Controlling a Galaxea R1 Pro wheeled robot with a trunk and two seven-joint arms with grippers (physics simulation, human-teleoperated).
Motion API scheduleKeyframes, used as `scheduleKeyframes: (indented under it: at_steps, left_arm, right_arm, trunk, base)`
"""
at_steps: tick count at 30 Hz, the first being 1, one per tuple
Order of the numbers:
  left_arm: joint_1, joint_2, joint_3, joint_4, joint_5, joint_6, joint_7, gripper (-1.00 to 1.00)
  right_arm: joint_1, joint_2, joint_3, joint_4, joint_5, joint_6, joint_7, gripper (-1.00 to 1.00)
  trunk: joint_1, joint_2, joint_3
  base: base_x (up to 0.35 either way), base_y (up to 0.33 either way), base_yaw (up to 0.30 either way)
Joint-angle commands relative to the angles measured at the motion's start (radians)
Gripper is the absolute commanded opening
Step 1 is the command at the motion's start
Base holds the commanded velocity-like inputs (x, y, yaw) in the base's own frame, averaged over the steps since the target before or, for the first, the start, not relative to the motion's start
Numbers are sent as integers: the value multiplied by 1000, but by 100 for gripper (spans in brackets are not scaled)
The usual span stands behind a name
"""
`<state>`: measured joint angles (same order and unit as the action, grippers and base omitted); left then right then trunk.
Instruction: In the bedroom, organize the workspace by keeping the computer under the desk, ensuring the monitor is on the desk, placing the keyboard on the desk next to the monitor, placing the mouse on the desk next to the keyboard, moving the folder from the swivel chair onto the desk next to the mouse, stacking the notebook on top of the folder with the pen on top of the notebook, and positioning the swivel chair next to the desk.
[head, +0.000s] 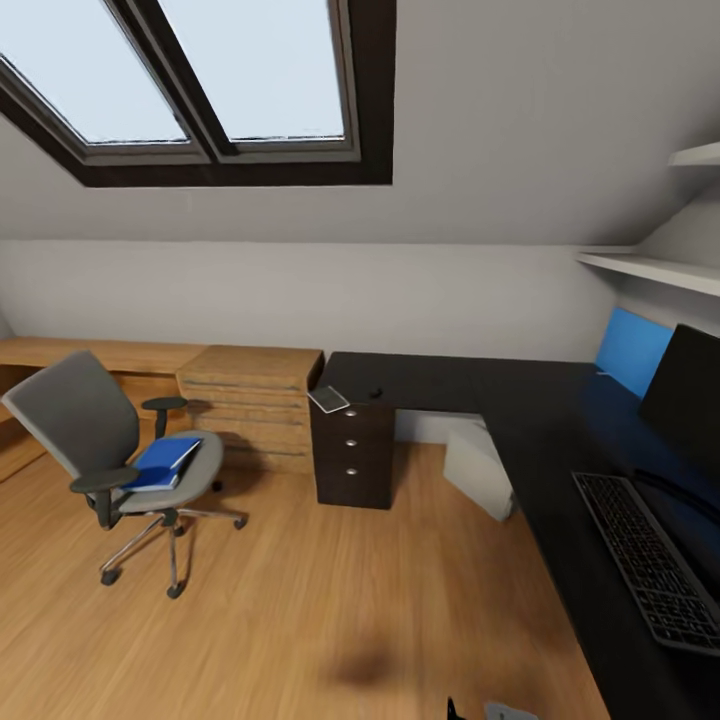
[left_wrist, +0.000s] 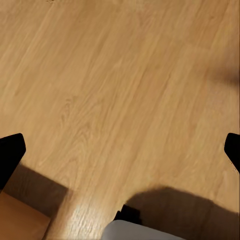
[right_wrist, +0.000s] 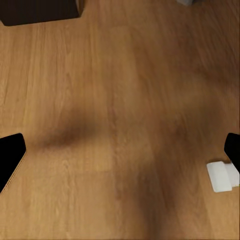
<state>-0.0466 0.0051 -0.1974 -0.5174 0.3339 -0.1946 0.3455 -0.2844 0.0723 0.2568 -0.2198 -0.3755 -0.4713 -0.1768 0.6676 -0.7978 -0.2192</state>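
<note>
While both wrist cameras faced bare wooden floor (left_wrist: 125, 90), each claw stood wide and empty, its dark fingertips (left_wrist: 11, 152) at the frame edges. At far left, the flat blue folder (head: 162, 462) lay on the grey swivel chair (head: 95, 440); probably light, stiff and slick, best pinched at an overhanging edge. Right, the black keyboard (head: 650, 560) lay on the dark desk (head: 550, 420) beside the black monitor (head: 685, 385).

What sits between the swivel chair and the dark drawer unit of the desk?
In the head view, a light wooden drawer chest stands behind that gap; between the swivel chair and the dark drawer unit lies bare wood floor.
</note>
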Motion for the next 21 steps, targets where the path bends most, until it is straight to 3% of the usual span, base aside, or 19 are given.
scheduleKeyframes:
  at_steps: [1,21]
  left_arm:
    - [-1,1,-8,0,9,-5,7,100]
    - [-1,2,-8,0,8,-5,9,100]
  right_arm:
    - [-1,0,9,0,-5,-3,-7,100]
    - [-1,0,9,6,-3,-3,-7,100]
  trunk:
    - [1,-1,-1]
    - [1,-1,-1]
  base:
    - [321,112,0]
    - [326,30,0]
